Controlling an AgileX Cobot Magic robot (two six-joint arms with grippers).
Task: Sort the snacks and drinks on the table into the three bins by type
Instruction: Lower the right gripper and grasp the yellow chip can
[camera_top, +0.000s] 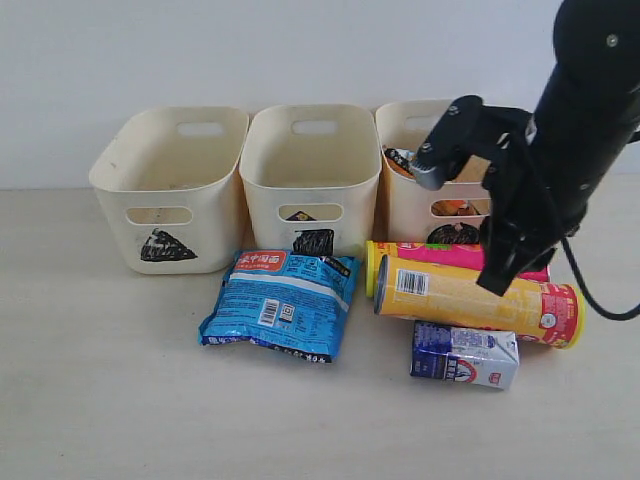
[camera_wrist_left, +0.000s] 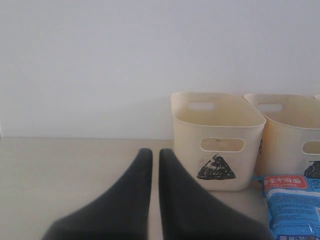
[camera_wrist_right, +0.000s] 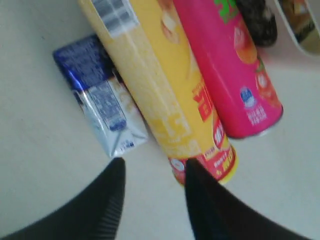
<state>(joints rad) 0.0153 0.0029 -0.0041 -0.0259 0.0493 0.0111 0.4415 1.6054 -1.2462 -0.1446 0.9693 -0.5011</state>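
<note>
On the table (camera_top: 100, 400), a yellow-orange chip tube (camera_top: 470, 300) and a pink tube (camera_top: 440, 255) lie side by side in front of the circle bin (camera_top: 405, 205). A blue-and-white carton (camera_top: 465, 357) lies just in front of them, and a blue noodle packet (camera_top: 280, 302) lies before the square bin (camera_top: 312, 180). The triangle bin (camera_top: 170, 190) stands at the left. My right gripper (camera_top: 497, 283) hangs open over the tubes; in the right wrist view its gripper (camera_wrist_right: 152, 167) hovers beside the yellow tube's (camera_wrist_right: 155, 90) end and the carton (camera_wrist_right: 100, 95), holding nothing. My left gripper (camera_wrist_left: 155, 152) is shut and empty.
An orange-and-black packet (camera_top: 400, 160) sticks up inside the circle bin. Something dark shows through the square bin's handle cut-out (camera_top: 300, 215). A white wall runs behind the bins. In the left wrist view the triangle bin (camera_wrist_left: 220, 135) and the blue packet (camera_wrist_left: 292, 200) lie ahead.
</note>
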